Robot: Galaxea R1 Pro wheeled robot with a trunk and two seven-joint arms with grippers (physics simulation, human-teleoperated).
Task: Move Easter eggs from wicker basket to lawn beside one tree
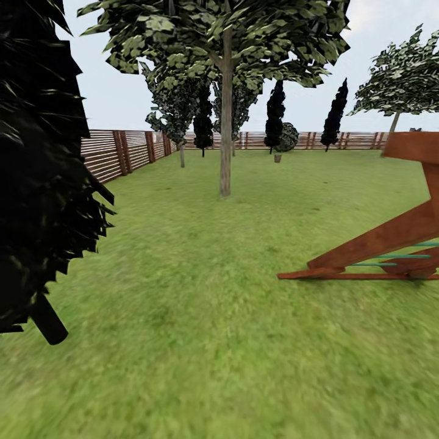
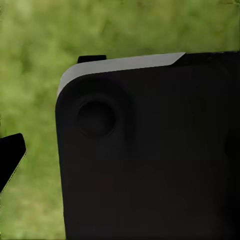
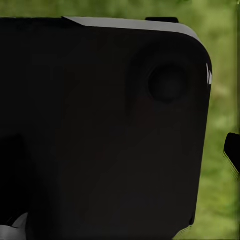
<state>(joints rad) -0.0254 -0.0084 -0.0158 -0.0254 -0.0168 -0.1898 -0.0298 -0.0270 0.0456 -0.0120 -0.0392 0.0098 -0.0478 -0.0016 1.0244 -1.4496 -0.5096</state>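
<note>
Lawn (image 1: 201, 317) runs to a tree (image 1: 225, 122); either tool's opening can't be told.

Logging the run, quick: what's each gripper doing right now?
Left gripper: cannot be told; the left wrist view shows a black robot body over grass.
Right gripper: cannot be told; its wrist view shows the same.

black robot body panel (image 3: 100, 135) close up, round recess (image 3: 168, 82) near one corner | pale edge strip (image 3: 125, 22) | blurred lawn (image 3: 220, 100) behind
</note>
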